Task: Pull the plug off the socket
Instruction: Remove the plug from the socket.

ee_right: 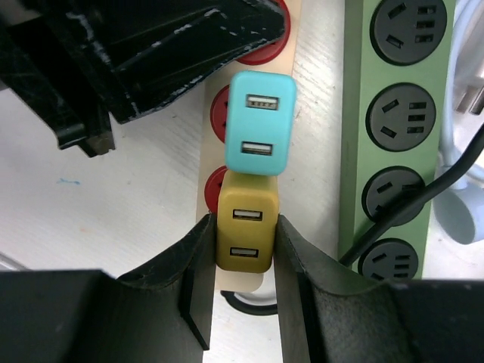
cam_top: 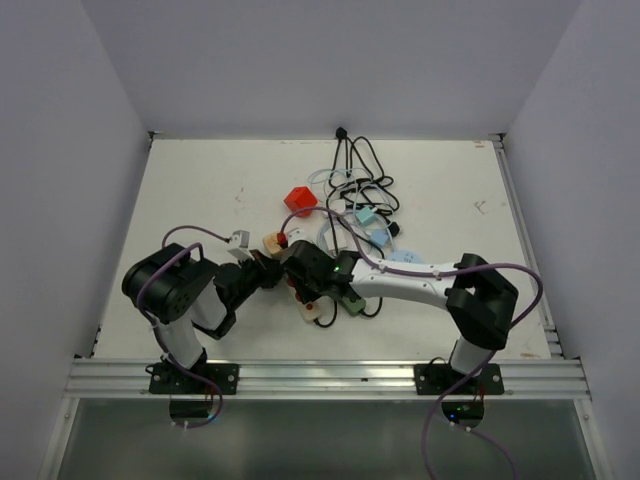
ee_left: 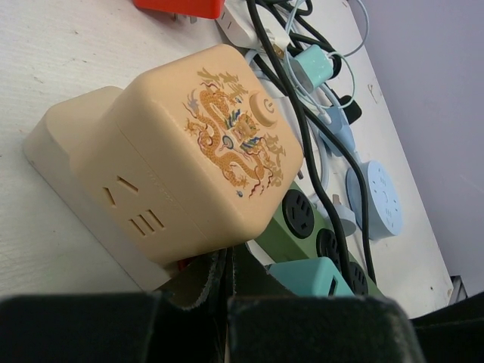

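Note:
A yellow two-port USB plug [ee_right: 246,242] sits in a cream power strip with red sockets [ee_right: 206,151], the socket. My right gripper [ee_right: 242,221] is shut on the plug, one finger on each side. A teal USB plug [ee_right: 261,125] sits in the neighbouring socket, touching the yellow one. My left gripper [ee_left: 227,261] is shut with nothing between its fingers. Its tips rest at the strip's far end, below a peach cube socket with a dragon print [ee_left: 197,151]. In the top view both grippers meet at mid-table, left [cam_top: 268,272] and right [cam_top: 310,290].
A green power strip [ee_right: 397,136] lies right beside the cream one, with a black cable lying across it. Behind are tangled black and white cables [cam_top: 355,180], a red cube [cam_top: 300,200], light-blue adapters [ee_left: 374,197] and a teal plug [ee_left: 318,64].

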Available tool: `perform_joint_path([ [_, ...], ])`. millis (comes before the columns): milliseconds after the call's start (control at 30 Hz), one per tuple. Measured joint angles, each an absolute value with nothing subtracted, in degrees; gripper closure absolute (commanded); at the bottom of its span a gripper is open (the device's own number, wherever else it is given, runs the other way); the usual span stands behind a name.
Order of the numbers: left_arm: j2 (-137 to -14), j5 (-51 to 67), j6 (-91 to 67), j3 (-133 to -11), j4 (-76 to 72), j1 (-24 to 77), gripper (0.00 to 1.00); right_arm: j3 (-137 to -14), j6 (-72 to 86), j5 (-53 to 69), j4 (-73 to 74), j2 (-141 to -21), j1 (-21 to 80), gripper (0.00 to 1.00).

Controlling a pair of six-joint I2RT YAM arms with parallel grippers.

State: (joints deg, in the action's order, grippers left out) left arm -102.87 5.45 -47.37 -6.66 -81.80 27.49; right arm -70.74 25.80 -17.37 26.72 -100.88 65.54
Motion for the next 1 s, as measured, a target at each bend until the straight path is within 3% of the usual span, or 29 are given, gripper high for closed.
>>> perform_joint_path([
  [200, -103.09, 6.0, -47.4, -7.16, -81.62, 27.46, 1.0, -65.28, 27.46, -9.17, 21.85, -96.68, 60.66, 1.0],
  [533, -102.41, 5.63, -47.35, -6.76, -81.25, 27.29, 1.0, -76.64, 25.47, -20.73, 32.99, -104.49, 67.64, 1.0],
  [767, -102.41, 5.74, -47.22, -6.79, -81.12, 27.29, 1.0, -77.19, 25.56, -22.57, 33.85, -105.06, 68.12, 1.0],
  [1000, -102.43, 6.2, -46.92, -7.33, -80.4, 27.42, 1.0, -65.98, 28.18, -10.17, 23.16, -97.14, 61.08, 1.0],
])
